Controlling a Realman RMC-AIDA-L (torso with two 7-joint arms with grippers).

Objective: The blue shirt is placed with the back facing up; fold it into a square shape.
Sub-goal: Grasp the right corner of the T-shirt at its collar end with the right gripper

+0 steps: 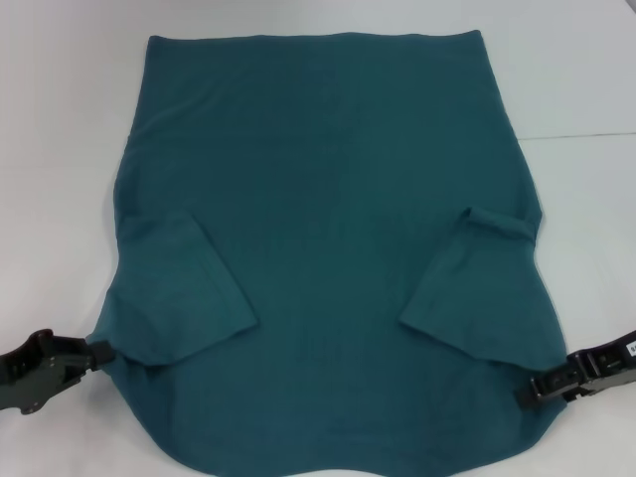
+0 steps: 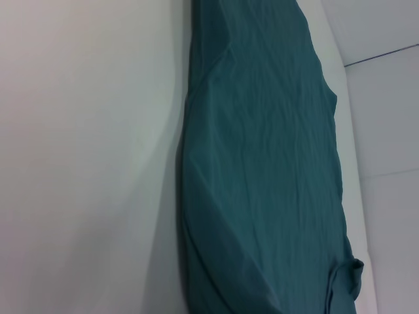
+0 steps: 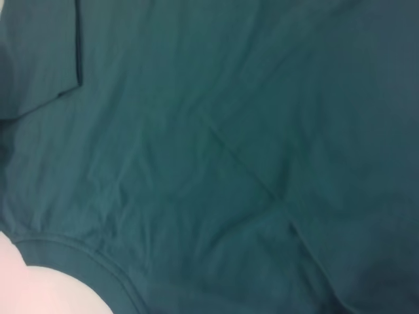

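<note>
The blue shirt lies spread flat on the white table, hem at the far side and collar end toward me. Both short sleeves are folded inward onto the body, one on the left and one on the right. My left gripper sits low at the near left, its tip meeting the shirt's shoulder corner. At the near right, my right gripper touches the shirt's edge. The left wrist view looks along the shirt from low down. The right wrist view is filled with fabric, with the collar rim at its edge.
The white table surrounds the shirt on the left, right and far sides. A thin seam line crosses the table surface at the right.
</note>
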